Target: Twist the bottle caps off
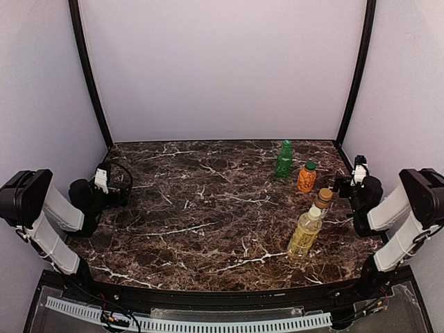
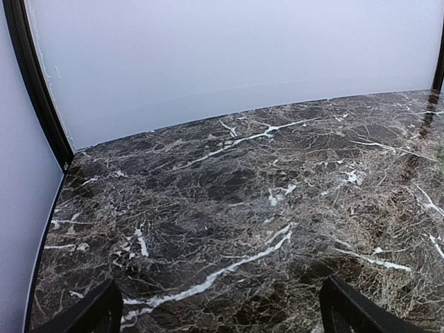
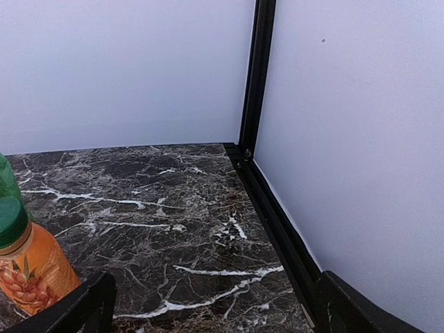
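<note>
Fingers (image 3: pixel 97 305) of the right pincer (image 3: pixel 211 298) stand spread wide with nothing between them. The squat orange bottle (image 3: pixel 31 270) stands just outside its left finger, with the green bottle (image 1: pixel 284 158) a little beyond that one. The slim clear bottle (image 1: pixel 323 199) and the tall yellow-liquid bottle (image 1: pixel 304 236) stand near the pincer, back toward the arm bases. All four have their caps on. The left pincer (image 2: pixel 220 309), likewise spread and empty, hangs over the marble table (image 2: pixel 229 208), well apart from every bottle.
</note>
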`<state>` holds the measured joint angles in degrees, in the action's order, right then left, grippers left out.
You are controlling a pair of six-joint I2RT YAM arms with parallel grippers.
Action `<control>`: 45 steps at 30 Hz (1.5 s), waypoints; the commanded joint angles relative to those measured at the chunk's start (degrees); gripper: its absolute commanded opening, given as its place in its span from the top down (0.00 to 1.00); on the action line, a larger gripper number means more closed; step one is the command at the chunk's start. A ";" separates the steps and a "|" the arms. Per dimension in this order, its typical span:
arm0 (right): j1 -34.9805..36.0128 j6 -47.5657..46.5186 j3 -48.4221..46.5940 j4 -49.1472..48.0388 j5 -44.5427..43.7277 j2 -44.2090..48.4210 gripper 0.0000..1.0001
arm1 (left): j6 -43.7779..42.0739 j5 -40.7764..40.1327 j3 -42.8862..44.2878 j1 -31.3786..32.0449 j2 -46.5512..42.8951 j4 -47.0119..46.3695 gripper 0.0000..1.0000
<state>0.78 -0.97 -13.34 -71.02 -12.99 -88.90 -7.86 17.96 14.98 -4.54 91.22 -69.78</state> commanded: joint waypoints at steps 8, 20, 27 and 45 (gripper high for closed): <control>-3.10 6.76 -14.61 40.92 1.10 23.35 0.01 | 0.49 -0.93 0.12 0.23 -0.54 -0.28 0.00; 3.56 13.67 -51.41 100.81 19.01 24.52 0.03 | -7.99 -0.67 40.97 -0.02 -9.67 72.99 0.00; 30.65 22.49 -77.26 135.17 6.33 14.84 0.08 | -13.78 8.06 47.99 6.17 -18.97 94.77 0.06; 60.23 57.96 -70.26 156.95 -9.20 14.57 0.01 | -18.90 7.36 59.50 22.39 -23.30 115.60 0.10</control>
<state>60.01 49.74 -86.00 75.35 -17.47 -76.97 -26.98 25.06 73.19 17.45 67.88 42.02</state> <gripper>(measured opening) 0.985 0.905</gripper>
